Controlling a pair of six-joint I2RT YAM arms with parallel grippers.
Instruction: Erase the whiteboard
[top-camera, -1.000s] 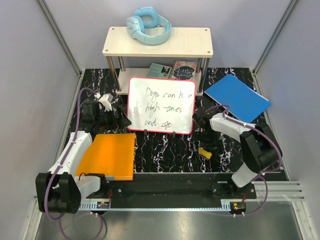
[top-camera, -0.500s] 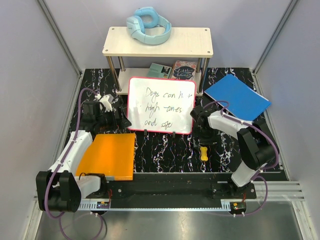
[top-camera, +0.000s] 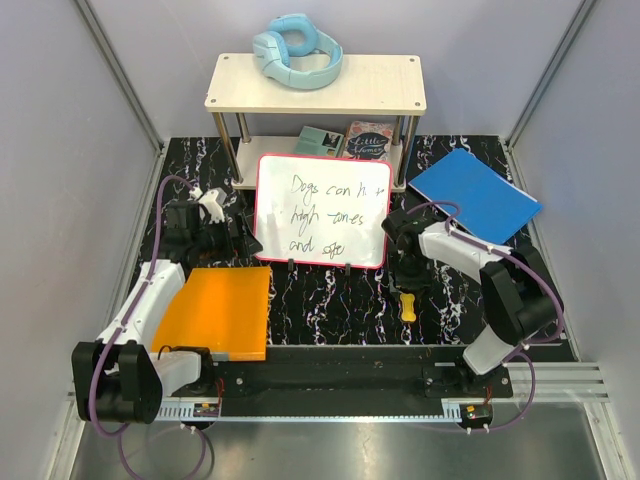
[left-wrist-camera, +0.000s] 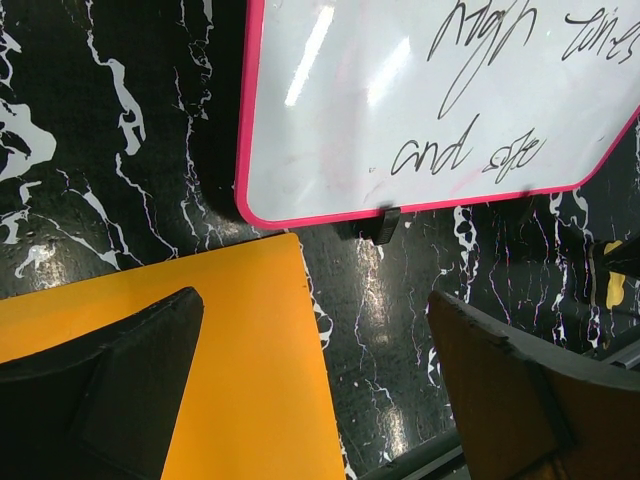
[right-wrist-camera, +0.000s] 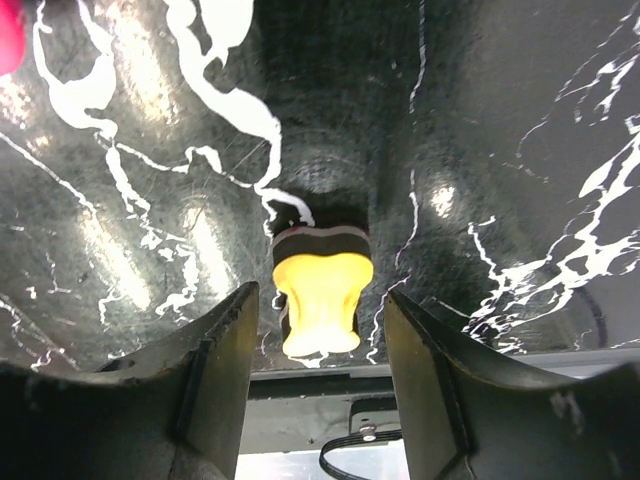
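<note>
While my right fingers (top-camera: 405, 287) straddle the small yellow eraser (right-wrist-camera: 318, 300) on the tabletop (top-camera: 330, 300), with a sliver of gap on either side and no grip yet, my left fingers (top-camera: 228, 240) hang spread wide above the orange sheet (left-wrist-camera: 230, 340). The whiteboard (top-camera: 322, 210) lies just to the right of the left fingers and ahead-left of the right ones, its dark handwriting unwiped. I judge it stiff, light and glossy-slick, perched on little black feet, so a wipe could skid it. I'd brace it by the pink rim at the corner nearest my left fingers, never the face. The eraser I'd pinch at its narrow waist.
</note>
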